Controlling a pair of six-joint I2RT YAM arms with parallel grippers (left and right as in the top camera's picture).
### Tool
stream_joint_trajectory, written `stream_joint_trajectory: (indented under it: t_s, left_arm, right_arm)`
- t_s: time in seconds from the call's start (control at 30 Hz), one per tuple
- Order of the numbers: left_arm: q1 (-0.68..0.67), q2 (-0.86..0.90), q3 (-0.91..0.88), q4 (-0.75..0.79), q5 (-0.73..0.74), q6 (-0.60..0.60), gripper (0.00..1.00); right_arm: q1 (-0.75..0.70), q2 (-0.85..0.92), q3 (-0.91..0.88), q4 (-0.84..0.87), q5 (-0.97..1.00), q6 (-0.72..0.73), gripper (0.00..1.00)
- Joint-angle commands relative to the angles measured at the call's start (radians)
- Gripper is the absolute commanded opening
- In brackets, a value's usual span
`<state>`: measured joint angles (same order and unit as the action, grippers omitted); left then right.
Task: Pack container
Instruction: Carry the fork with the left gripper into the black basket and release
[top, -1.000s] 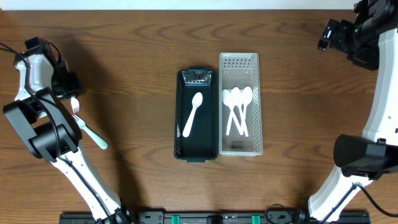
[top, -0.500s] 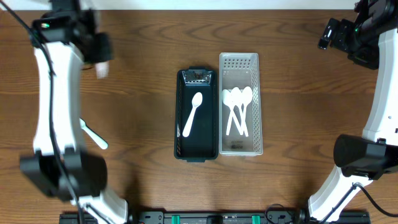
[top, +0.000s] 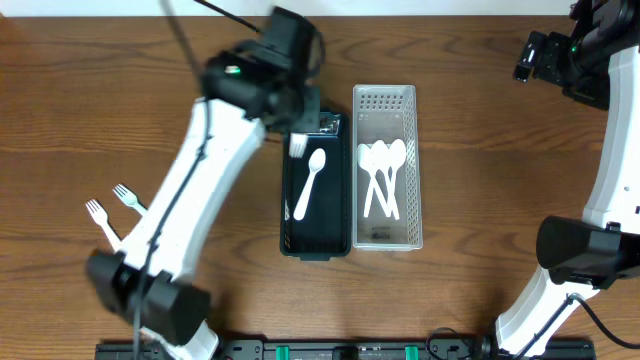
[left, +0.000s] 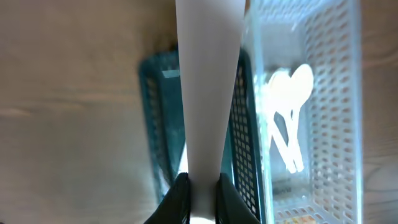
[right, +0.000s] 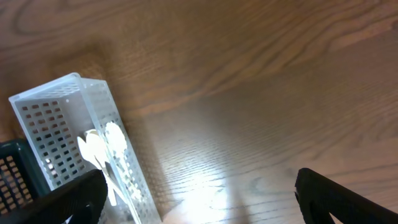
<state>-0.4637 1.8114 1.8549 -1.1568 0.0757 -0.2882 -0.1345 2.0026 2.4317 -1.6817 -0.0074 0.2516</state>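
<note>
Overhead, the left gripper (left: 199, 190) clenched a white plastic fork (top: 297, 146) by its handle above the dark teal slotted basket (top: 335, 225), which held one white plastic spoon (top: 310, 185), beside the clear perforated bin (top: 385, 100). The right gripper (right: 199, 180) hung spread wide.

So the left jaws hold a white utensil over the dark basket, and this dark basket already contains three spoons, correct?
Not quite. The dark basket holds only one spoon; the three spoons lie in the clear basket beside it, as the overhead view shows. The left jaws do hold a white utensil over the dark basket.
</note>
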Motion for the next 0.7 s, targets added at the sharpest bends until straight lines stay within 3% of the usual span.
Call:
stream_joint_trajectory:
  t_s: [0.0,0.27,0.53,0.57,0.63,0.67]
  left_arm:
    - [-0.032,0.082,-0.034,-0.012,0.006,-0.109,0.06]
    - [-0.086,0.274,-0.037,-0.03,0.032,-0.145,0.06]
    - [-0.079,0.346,-0.038,-0.046,0.032,-0.138,0.08]
    - [-0.078,0.346,-0.038,-0.045,0.027,-0.13,0.17]
    - [-0.075,0.345,-0.037,-0.046,0.021,-0.106,0.47]
    - [-0.073,0.345,-0.037,-0.048,0.02,-0.094,0.51]
  right_arm:
    - [-0.005,0.001,0.006,0.002,0.012,-0.042,0.99]
    - [-0.005,0.001,0.006,-0.002,0.019,-0.052,0.99]
    - [-0.005,0.001,0.006,-0.01,0.019,-0.059,0.99]
    - [-0.005,0.001,0.006,-0.01,0.019,-0.059,0.99]
    - [-0.007,0.001,0.006,-0.01,0.019,-0.059,0.99]
    - [-0.01,0.001,0.006,-0.01,0.019,-0.059,0.99]
